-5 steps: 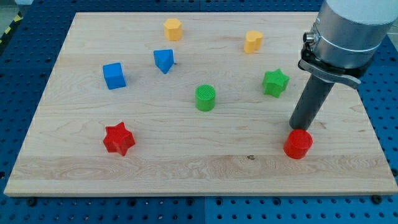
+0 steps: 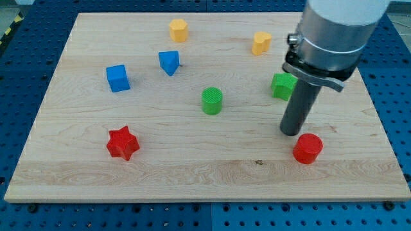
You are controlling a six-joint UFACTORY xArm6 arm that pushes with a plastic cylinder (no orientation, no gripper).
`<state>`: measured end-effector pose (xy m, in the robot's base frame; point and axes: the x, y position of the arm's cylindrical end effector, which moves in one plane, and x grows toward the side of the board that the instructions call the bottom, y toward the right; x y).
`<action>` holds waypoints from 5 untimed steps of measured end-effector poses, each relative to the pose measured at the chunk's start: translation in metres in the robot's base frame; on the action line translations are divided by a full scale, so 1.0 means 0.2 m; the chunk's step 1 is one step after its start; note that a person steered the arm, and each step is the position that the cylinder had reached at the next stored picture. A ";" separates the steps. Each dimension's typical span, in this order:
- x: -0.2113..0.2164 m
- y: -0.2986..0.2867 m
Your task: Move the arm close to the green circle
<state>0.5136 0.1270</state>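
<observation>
Resting on the pale wooden board (image 2: 192,167), my tip (image 2: 291,133) ends a plain dark rod with nothing to open or close; it holds nothing. A red plastic cylinder (image 2: 307,148) lies just beside it, to the near right. No writing is legible. The board sits on a blue perforated table (image 2: 19,77). The green plastic circle (image 2: 212,101) lies to the left of my tip, slightly farther, well apart.

Your arm comes down from the view's top right. Its dark rod stands almost straight, and my tip (image 2: 291,133) touches the board.
</observation>
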 end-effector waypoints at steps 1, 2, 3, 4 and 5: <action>0.00 -0.09; 0.00 -0.15; 0.00 -0.20; 0.00 -0.26; 0.00 -0.35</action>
<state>0.5135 0.0579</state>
